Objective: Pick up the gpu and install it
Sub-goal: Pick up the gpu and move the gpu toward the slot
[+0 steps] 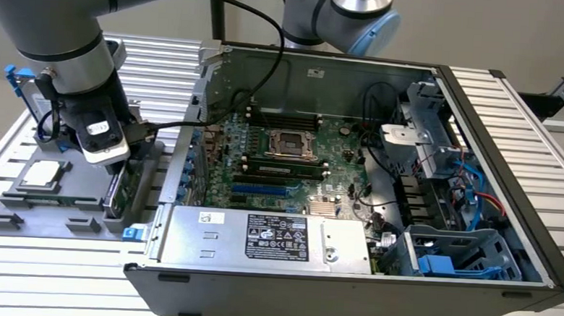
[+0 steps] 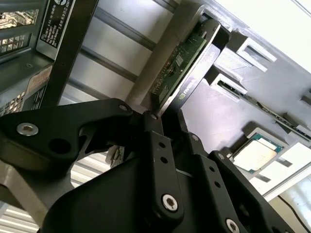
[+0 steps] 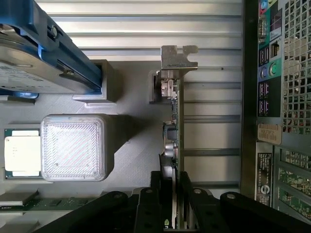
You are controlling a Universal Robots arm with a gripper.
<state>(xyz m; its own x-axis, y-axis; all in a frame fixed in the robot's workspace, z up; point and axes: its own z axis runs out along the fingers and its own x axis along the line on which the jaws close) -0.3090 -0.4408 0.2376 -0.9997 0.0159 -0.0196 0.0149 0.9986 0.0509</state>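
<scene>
The gpu (image 1: 116, 193) stood on edge in a holder of the grey tray (image 1: 28, 213), just beside the open case (image 1: 352, 296) on the exterior view's left. The gripper (image 1: 105, 167) met it from above. In both wrist views a finger lay flat on each face of the card's near edge, so the pincer looked clamped on the gpu rather than apart. The card read as light, thin and stiff, easy to carry but fragile. A hold across the card's thickness, where the fingers (image 3: 163, 206) sat, seemed sound, clear of the contact edge and the small parts. A tilt in the grip would likely strain it. The first wrist view gave the card edge-on (image 3: 177, 131), with its silver bracket (image 3: 179, 57) at the far end, a hard drive (image 3: 29, 68) with blue rails, and a processor (image 3: 22, 153) on the tray. The second wrist view gave the green face (image 2: 187, 63) and the far end, which seemed seated in the holder. The exterior view added the motherboard (image 1: 272, 157) inside the case, well apart from the card.
</scene>
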